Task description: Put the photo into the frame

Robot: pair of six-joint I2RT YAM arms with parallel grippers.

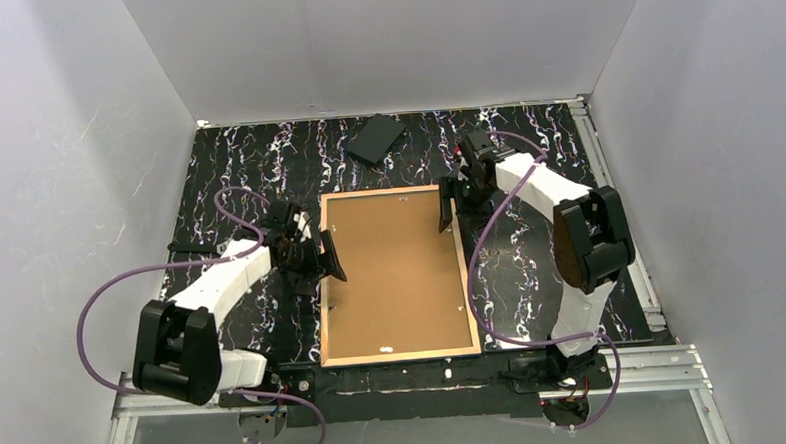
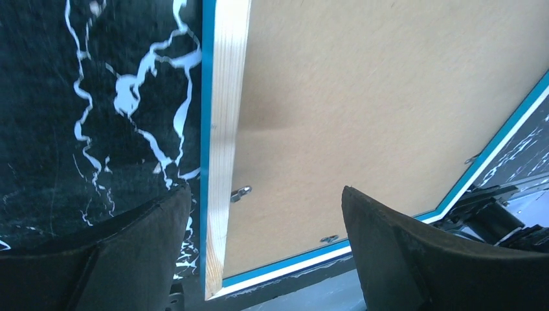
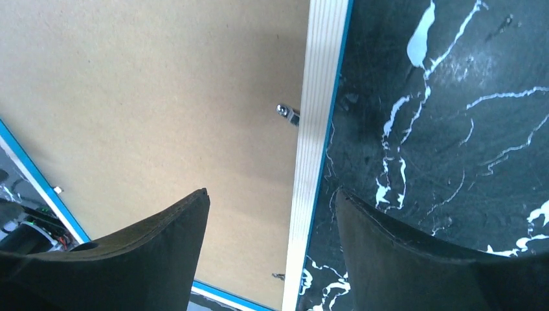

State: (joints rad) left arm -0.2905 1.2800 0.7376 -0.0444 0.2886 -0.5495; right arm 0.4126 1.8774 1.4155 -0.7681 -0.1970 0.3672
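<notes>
Light's even and fairly bright from overhead in our top view; the pale walls (image 1: 45, 147) wash out a little, and shadows under the arms (image 1: 221, 280) are soft. In our wrist views we see the brown board (image 2: 388, 97) reasonably sharp with one faint shadow smudge, while the dark fingers (image 2: 414, 259) along the bottom go blurry and underexposed.

top cam: I look down from above and behind the rig, far enough back to see the whole table (image 1: 237, 169) | left wrist: close over the frame (image 2: 228, 129), left side, facing down | right wrist: close over its right side | shared: frame in all three
</notes>
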